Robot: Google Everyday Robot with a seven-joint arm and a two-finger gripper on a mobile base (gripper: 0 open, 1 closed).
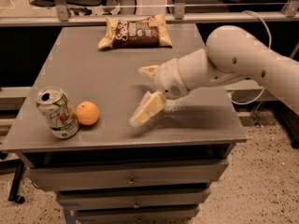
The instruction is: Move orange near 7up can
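Note:
The orange (88, 113) sits on the grey table (112, 73) near the front left, just right of the 7up can (58, 112), almost touching it. The can stands upright with its open pull-tab top showing. My gripper (144, 93) is open and empty, well to the right of the orange, above the table's middle. One cream finger (147, 108) points down-left toward the table, the other (148, 71) points up-left.
A tan-and-brown snack bag (135, 32) lies at the table's far edge. The table has drawers below its front edge (131, 178). A rail and chairs stand behind it. My arm (233, 64) reaches in from the right.

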